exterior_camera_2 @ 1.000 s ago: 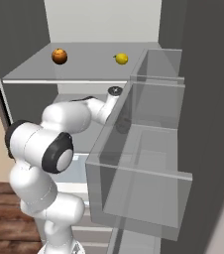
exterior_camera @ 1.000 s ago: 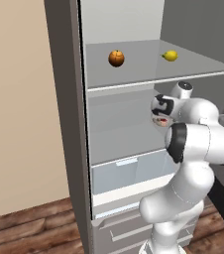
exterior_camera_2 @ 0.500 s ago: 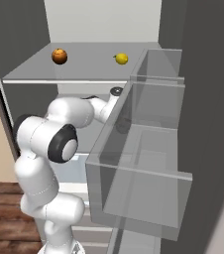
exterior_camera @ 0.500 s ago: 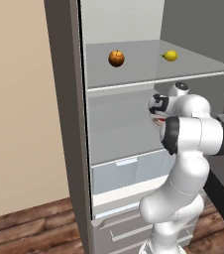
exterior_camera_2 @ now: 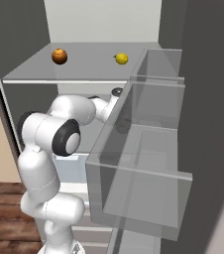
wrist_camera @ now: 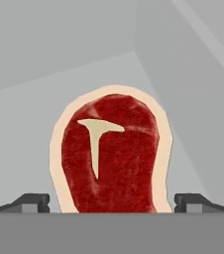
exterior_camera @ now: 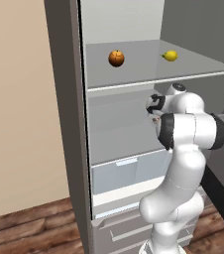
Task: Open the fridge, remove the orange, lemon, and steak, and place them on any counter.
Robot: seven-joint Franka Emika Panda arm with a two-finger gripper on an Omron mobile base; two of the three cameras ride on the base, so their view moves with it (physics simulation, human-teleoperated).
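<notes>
The steak (wrist_camera: 111, 155) lies flat on a pale grey shelf inside the fridge (exterior_camera: 67, 124), right ahead of my gripper (wrist_camera: 111, 202), a red slab with a pale fat rim and a light T-shaped streak in its middle. My two fingertips (wrist_camera: 32, 202) stand spread wide, one on each side of the near end of the meat, and they close on nothing yet; whether they already brush its rim I cannot tell. From the base views my hand is reached into the compartment below the upper shelf, where the orange (exterior_camera: 116, 58) sits toward the left and the lemon (exterior_camera: 170, 55) toward the right, well apart from each other and both untouched. The fridge door is open, its clear door bins (exterior_camera_2: 143, 168) standing out beside my arm in the right base view. So I judge the opening done and the step in hand to be the first pick, the steak. The next move, as I read it, calls for easing forward and down until the slab sits between my fingers, then pressing them together on it; being flat and thin, it may slip or slide along the shelf if I close too high.
</notes>
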